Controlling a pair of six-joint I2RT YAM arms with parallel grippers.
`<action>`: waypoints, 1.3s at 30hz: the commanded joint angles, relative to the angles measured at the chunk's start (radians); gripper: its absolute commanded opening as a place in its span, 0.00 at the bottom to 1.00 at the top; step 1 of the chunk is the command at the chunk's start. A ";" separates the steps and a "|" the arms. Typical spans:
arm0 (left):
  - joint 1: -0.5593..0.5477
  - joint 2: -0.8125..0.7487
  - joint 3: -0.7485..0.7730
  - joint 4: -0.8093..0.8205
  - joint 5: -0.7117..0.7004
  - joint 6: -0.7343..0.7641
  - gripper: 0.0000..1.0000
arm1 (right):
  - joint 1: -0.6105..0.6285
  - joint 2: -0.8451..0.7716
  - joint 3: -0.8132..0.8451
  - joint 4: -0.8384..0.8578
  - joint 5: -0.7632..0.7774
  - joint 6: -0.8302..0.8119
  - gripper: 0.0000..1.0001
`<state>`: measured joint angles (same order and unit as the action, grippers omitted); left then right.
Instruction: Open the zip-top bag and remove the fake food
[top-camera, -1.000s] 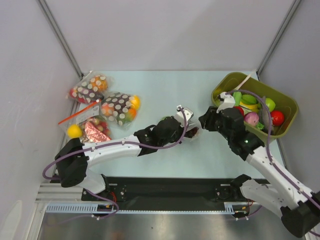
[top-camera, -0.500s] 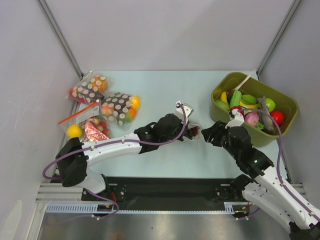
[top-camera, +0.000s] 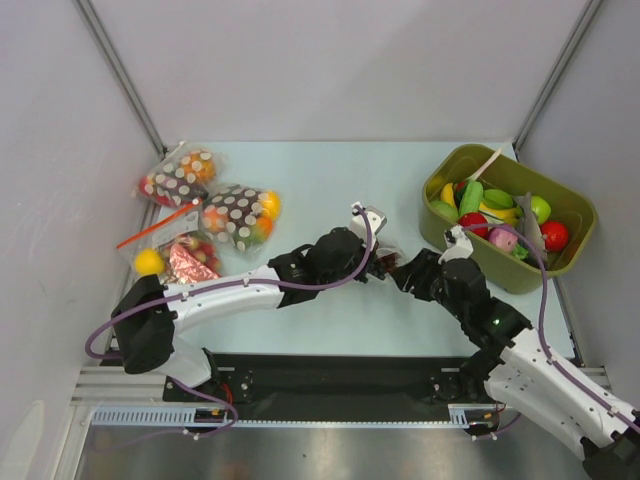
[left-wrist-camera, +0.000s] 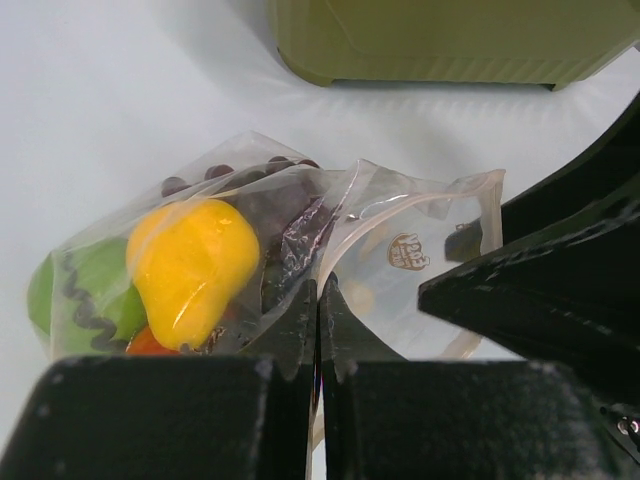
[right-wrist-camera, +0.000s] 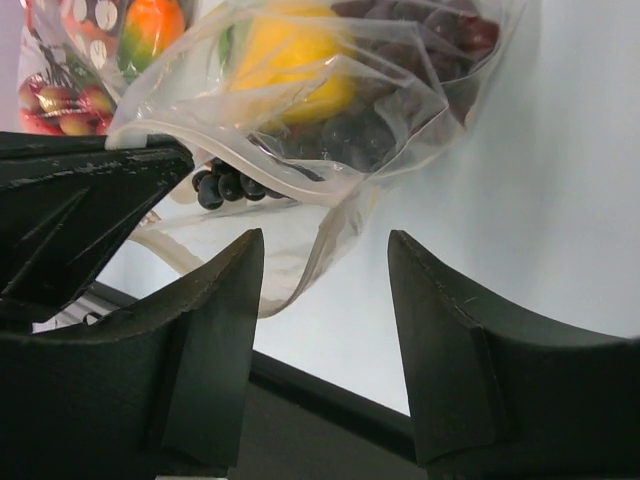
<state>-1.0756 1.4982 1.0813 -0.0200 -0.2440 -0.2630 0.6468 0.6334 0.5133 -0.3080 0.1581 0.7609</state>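
Observation:
The clear zip-top bag (left-wrist-camera: 410, 225) hangs mid-table, and my left gripper (left-wrist-camera: 319, 292) is shut on one film of its mouth. Inside show fake food pieces: a yellow pear (left-wrist-camera: 190, 262), a green fruit (left-wrist-camera: 88, 295), dark grapes (left-wrist-camera: 283, 212) and an orange bit (left-wrist-camera: 150, 343). In the top view the left gripper (top-camera: 378, 262) and right gripper (top-camera: 403, 271) meet at the bag (top-camera: 389, 257). My right gripper (right-wrist-camera: 325, 240) is open, and the bag's loose lower lip (right-wrist-camera: 300, 255) droops between its fingers, close to the left one. The pear (right-wrist-camera: 290, 50) and grapes (right-wrist-camera: 385, 130) hang above.
An olive bin (top-camera: 573, 203) full of toy fruit stands at the right, just behind the right arm. Two dark dotted bags (top-camera: 238, 216) and a bag with a red zip strip (top-camera: 172, 250) lie at the left. A yellow fruit (top-camera: 149, 262) lies inside the last one.
My right arm swung from beside the bin down and toward the front to the bag's mouth, its jaws widening. The left gripper stayed shut on the bag, shifting only slightly.

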 joint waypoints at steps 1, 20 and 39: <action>0.006 -0.015 0.032 0.069 0.015 -0.022 0.00 | 0.037 0.026 -0.016 0.110 -0.012 0.038 0.57; 0.198 -0.227 -0.032 -0.105 -0.029 0.097 0.00 | 0.038 0.107 0.105 0.007 0.090 -0.144 0.00; 0.200 -0.401 -0.026 -0.294 -0.114 0.153 0.00 | -0.179 0.244 0.168 0.078 -0.006 -0.324 0.20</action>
<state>-0.9028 1.1549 1.0321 -0.2836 -0.2672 -0.1486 0.5007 0.8528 0.6487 -0.2222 0.0780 0.5076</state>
